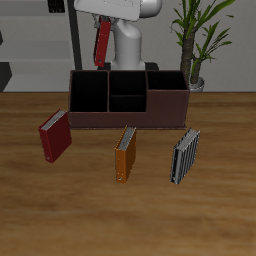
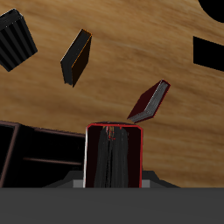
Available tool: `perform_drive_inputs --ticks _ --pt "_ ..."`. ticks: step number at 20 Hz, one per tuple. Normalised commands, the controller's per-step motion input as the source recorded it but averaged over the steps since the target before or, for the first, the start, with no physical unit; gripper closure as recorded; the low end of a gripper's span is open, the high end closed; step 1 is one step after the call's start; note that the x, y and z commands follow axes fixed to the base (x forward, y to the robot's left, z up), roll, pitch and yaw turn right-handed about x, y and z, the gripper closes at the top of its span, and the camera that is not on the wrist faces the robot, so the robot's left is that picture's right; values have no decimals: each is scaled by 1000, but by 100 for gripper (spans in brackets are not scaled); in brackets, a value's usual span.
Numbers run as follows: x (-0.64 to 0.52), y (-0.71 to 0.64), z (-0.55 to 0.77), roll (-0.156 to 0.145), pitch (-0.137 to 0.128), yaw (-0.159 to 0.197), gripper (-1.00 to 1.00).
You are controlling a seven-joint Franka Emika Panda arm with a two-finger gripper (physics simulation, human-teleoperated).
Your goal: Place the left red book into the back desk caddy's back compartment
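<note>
Wooden table (image 1: pixel 220 215) fills my exterior feed, potted plant (image 1: pixel 200 40) upper right behind it. Counting left to right on tabletop: one dark crimson book (image 1: pixel 54 136), one orange book (image 1: pixel 126 153), one grey striped book (image 1: pixel 184 157); three lying loose. One back desk caddy (image 1: pixel 128 116) behind them, back compartment (image 1: pixel 127 82) at its middle rear. Left red book (image 1: pixel 101 42) hangs upright above caddy's left bay, upper centre-left of frame. Gripper (image 2: pixel 114 175) jaws pinching it, per my wrist feed.

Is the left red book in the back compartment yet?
Not yet. The left red book hangs upright in the gripper, above and behind the back desk caddy; its back compartment looks empty.
</note>
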Motion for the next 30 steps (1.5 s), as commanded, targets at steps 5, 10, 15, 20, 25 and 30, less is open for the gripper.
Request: perform_drive_inputs --ticks 5,10,15,20,25,30 --pt "-194 111 -107 32 -4 40 100" --pt "-275 147 -32 30 -7 15 100" --pt "-312 138 27 33 -15 26 100" --pt "-165 130 -7 34 -11 97 100" --pt "-26 75 -53 42 28 149 100" --pt "3 51 -53 35 25 184 100"
